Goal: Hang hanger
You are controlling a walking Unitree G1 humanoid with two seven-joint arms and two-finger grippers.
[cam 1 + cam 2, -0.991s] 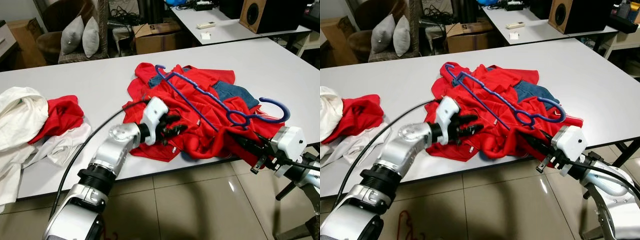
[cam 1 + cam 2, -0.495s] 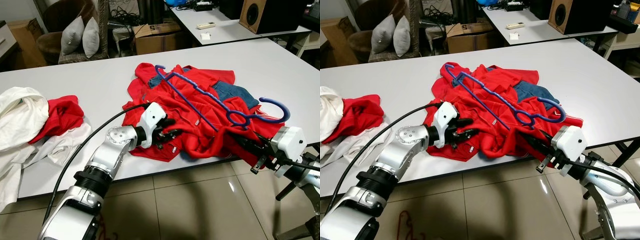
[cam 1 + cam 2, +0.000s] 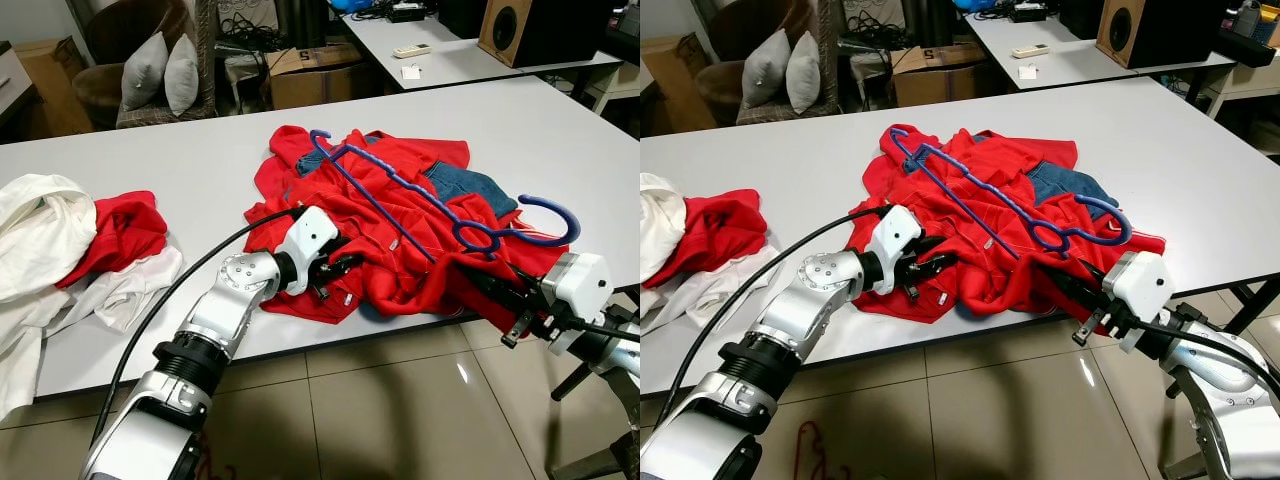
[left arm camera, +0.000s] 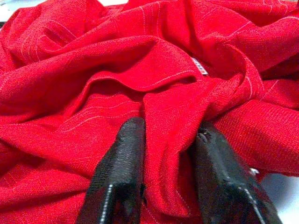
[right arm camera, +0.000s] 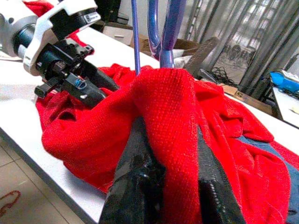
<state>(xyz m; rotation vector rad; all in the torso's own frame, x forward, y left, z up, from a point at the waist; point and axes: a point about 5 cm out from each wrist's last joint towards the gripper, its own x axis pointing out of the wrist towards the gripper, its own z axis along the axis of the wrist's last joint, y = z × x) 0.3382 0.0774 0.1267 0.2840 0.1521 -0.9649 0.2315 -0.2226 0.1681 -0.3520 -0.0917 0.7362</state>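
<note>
A red garment (image 3: 385, 235) lies crumpled on the white table (image 3: 200, 170), with a blue plastic hanger (image 3: 400, 195) resting across it, hook toward the right edge. My left gripper (image 3: 335, 268) is at the garment's near left side, its fingers (image 4: 122, 172) shut on a fold of the red cloth. My right gripper (image 3: 490, 292) is at the table's front right edge, its fingers (image 5: 140, 172) shut on a bunch of the same red cloth just below the hanger's hook (image 5: 166, 28).
A pile of white and red clothes (image 3: 70, 250) lies at the table's left end. Blue denim (image 3: 470, 185) peeks from under the red garment. Behind the table are a chair with grey cushions (image 3: 160, 70), a cardboard box (image 3: 310, 70), and a second table (image 3: 470, 50).
My left gripper has shifted slightly on the garment's near left side and has closed on a fold. The right gripper has stayed put, still holding cloth.
</note>
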